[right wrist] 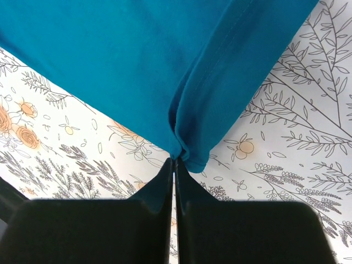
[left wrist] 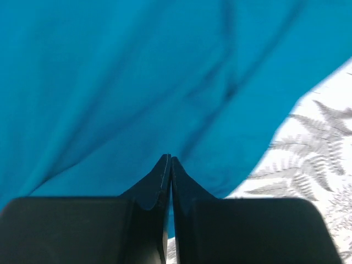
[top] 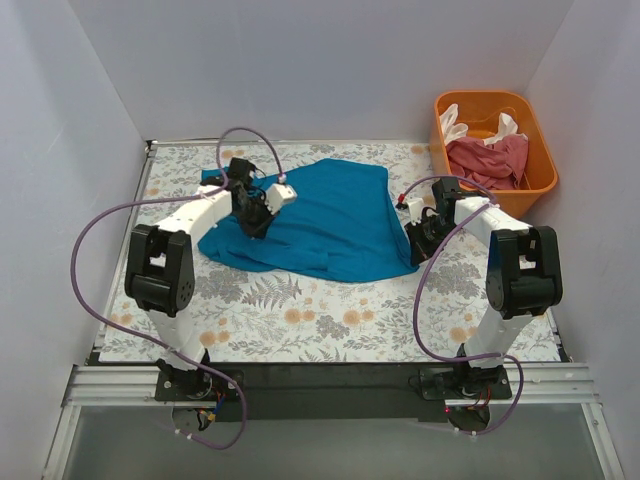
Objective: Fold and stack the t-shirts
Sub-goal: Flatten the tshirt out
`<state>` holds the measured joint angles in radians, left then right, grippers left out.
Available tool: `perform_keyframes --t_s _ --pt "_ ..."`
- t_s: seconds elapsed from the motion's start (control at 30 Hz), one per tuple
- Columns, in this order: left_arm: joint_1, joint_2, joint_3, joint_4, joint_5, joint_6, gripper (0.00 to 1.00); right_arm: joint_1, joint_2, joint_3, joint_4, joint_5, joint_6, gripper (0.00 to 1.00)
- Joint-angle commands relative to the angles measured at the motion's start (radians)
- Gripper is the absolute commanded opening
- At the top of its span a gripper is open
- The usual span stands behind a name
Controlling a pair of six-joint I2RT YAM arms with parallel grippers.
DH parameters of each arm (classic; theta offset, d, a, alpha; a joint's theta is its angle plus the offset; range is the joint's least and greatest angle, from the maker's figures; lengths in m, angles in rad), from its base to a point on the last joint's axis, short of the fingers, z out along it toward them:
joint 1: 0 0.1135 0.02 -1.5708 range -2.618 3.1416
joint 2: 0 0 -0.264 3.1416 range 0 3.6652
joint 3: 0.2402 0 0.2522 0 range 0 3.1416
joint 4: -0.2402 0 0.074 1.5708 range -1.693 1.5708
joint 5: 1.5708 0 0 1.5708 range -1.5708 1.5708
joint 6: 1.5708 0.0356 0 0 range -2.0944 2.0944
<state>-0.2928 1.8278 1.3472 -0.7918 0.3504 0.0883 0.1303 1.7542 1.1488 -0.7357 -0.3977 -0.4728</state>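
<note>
Only your right gripper (right wrist: 175,159) is pinched shut on the blue t-shirt (top: 330,215) lying rumpled across the table (top: 300,322), so grip it with the left too, raise both edges together, keep the cloth taut, and lay the fold down flat.

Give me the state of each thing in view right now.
blue t-shirt: unfolded, rumpled on the table
left gripper: shut, empty, above the blue t-shirt
right gripper: shut on its edge
pink t-shirt: bunched in the tub
white t-shirt: bunched in the tub
tub: upright
</note>
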Motion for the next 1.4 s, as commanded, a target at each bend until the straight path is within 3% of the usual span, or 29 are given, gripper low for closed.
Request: perform_keyframes --t_s 0.0,0.1,0.2,0.37,0.47,0.83,0.93,1.0,1.07,1.2,1.27,1.37 --pt "0.099 0.042 0.089 -0.029 0.068 -0.064 0.0 -0.009 -0.015 0.0 -0.025 0.003 -0.015 0.01" --pt "0.126 0.079 0.151 -0.084 0.151 -0.067 0.0 -0.009 -0.007 0.003 -0.027 0.002 -0.012 0.01" --pt "0.1 -0.011 0.1 -0.084 0.206 -0.006 0.21 -0.011 -0.007 0.009 -0.028 0.0 -0.007 0.01" --pt "-0.023 -0.133 -0.115 0.022 0.118 0.109 0.34 -0.009 -0.005 0.006 -0.031 0.0 -0.007 0.01" --pt "-0.061 -0.134 -0.137 0.037 0.098 0.131 0.44 -0.009 -0.001 0.006 -0.033 0.002 -0.006 0.01" --pt "-0.154 -0.119 -0.246 0.181 -0.03 0.241 0.47 -0.011 0.008 0.009 -0.031 0.002 -0.003 0.01" --pt "-0.158 -0.11 -0.25 0.196 -0.044 0.254 0.47 -0.011 0.013 0.009 -0.031 0.002 -0.003 0.01" --pt "-0.157 -0.108 -0.249 0.212 -0.057 0.242 0.42 -0.011 0.01 0.006 -0.031 0.002 -0.003 0.01" --pt "-0.158 -0.111 -0.235 0.207 -0.057 0.229 0.36 -0.011 0.01 0.003 -0.031 0.003 -0.004 0.01" --pt "-0.152 -0.134 -0.233 0.19 -0.06 0.211 0.09 -0.011 0.004 -0.003 -0.031 0.003 -0.009 0.01" --pt "-0.129 -0.139 -0.227 0.197 -0.059 0.19 0.01 -0.012 0.001 -0.006 -0.031 0.005 -0.012 0.01" --pt "-0.076 -0.122 -0.185 0.177 -0.033 0.156 0.0 -0.014 -0.009 -0.015 -0.033 0.011 -0.018 0.01"
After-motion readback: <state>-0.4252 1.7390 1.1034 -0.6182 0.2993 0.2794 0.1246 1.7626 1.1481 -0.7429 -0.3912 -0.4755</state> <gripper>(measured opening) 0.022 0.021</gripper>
